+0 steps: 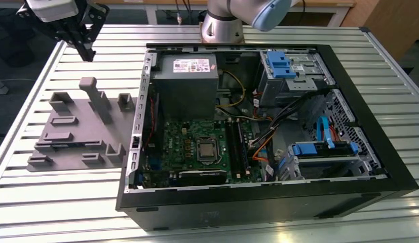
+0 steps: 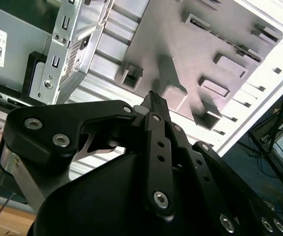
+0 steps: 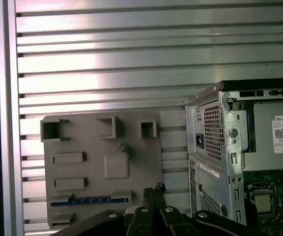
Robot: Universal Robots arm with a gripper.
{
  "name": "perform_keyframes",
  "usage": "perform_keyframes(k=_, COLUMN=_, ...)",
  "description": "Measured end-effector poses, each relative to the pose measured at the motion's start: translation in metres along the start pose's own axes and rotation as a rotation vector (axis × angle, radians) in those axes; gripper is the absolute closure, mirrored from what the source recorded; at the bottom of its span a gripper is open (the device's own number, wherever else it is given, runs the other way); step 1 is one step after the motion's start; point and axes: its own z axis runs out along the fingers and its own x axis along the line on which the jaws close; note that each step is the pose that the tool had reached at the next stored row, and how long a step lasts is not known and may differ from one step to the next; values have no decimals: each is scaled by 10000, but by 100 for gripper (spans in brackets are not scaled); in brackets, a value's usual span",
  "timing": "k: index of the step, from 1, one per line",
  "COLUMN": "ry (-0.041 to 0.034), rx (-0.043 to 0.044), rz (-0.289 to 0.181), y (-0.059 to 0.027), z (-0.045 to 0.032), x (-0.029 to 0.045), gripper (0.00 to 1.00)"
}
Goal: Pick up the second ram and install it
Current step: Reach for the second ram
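Black gripper empty over the table; second ram, a long thin blue-green memory stick, sits in the fixture.

Surface: ribbed silver aluminium table. There is dark floor past its edge at the exterior view's left and wooden furniture behind. The gripper's fingers are drawn together with nothing between them. It hangs over the flat grey plastic fixture with upright blocks. In the first wrist view the second ram stands on edge in a fixture slot, between two of the blocks. A white printed label sits on the grey power supply inside the open black computer case. The fixture lies just beside the case wall, with open slats on its other sides.
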Motion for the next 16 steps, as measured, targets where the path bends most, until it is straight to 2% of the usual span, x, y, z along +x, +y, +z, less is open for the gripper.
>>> perform_keyframes(k=12, ry=1, rx=1, rz=1, y=-8, z=2, x=111, gripper=89)
perform_keyframes(k=16, ry=1, rx=1, rz=0, y=-14, z=2, x=172, gripper=89)
